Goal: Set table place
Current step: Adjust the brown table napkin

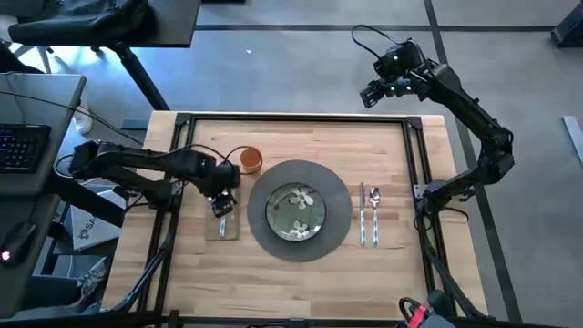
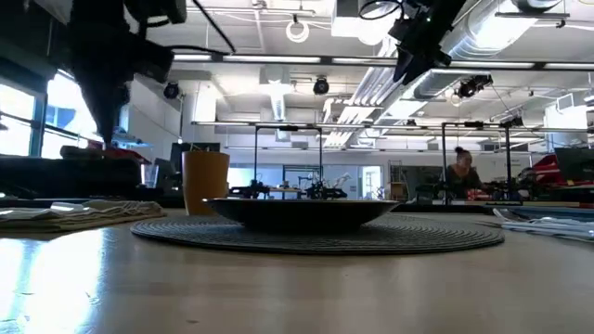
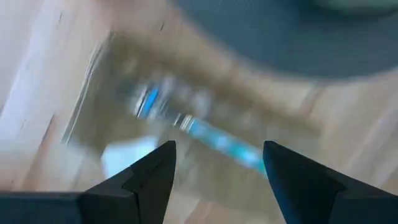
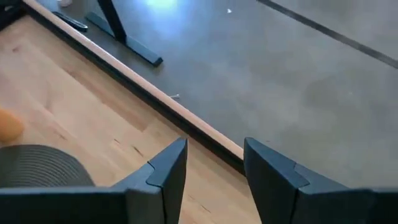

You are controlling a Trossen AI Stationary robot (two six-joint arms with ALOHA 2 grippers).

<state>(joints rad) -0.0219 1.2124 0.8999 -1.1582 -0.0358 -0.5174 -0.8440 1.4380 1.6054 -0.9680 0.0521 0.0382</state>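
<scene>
A round dark-grey woven placemat (image 1: 339,196) lies mid-table, and a green plate with white flowers (image 1: 296,212) sits on it. An orange cup (image 1: 250,160) stands at the mat's far left. To the mat's left lies a beige napkin (image 1: 222,228) with a silver fork (image 3: 205,134) on top. A knife (image 1: 363,215) and a spoon (image 1: 374,213) lie to the mat's right. My left gripper (image 3: 217,162) hangs open just above the fork and napkin. My right gripper (image 4: 214,165) is open, raised over the table's far right edge.
The black frame rails (image 1: 291,117) run along the table's far edge and down both sides. A grey desk with a keyboard (image 1: 23,146) stands off the left side. Bare wood (image 1: 301,292) stretches along the near edge.
</scene>
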